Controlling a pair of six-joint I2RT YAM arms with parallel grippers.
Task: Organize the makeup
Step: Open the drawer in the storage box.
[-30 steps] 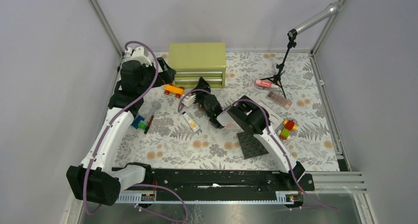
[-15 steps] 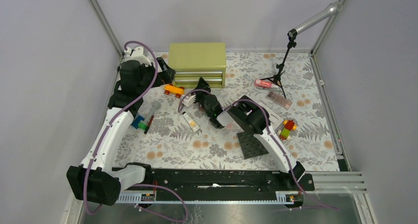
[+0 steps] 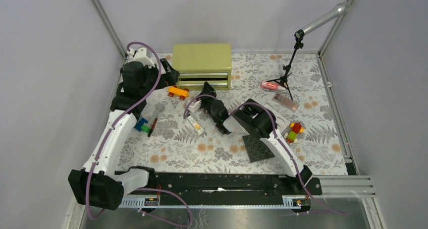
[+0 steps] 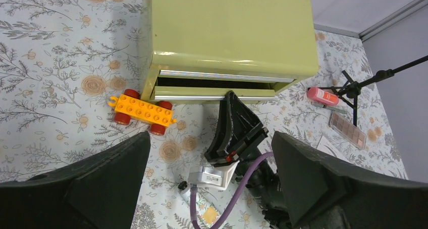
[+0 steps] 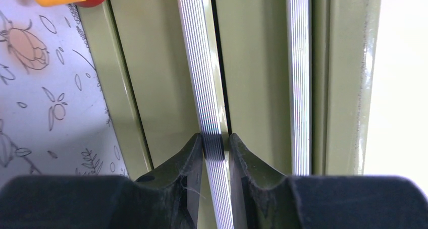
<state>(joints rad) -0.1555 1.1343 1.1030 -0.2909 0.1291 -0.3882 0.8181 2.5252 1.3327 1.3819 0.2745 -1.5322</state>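
Note:
My right gripper (image 5: 216,147) is shut on the ribbed silver handle (image 5: 209,103) of the lower drawer of the yellow-green drawer box (image 3: 202,62). In the left wrist view a dark gap shows above that drawer (image 4: 217,93), which stands slightly out. My left gripper (image 4: 211,138) hangs open above the box's left front, holding nothing. A cream tube with a black cap (image 3: 195,124) lies just left of the right arm. A pink-red tube (image 3: 268,85) and a flat pink palette (image 3: 286,102) lie at the right. Thin pencils (image 3: 154,120) lie at the left.
An orange toy car (image 3: 178,92) stands before the box's left corner. A dark studded plate (image 3: 258,148) lies by the right arm's base. Stacks of coloured bricks sit at the right (image 3: 294,130) and left (image 3: 143,126). A black tripod stand (image 3: 285,77) rises at the back right.
My right gripper's jaws have closed onto the drawer handle, and the arm has drawn back slightly toward the near edge with the drawer. The left arm has not moved.

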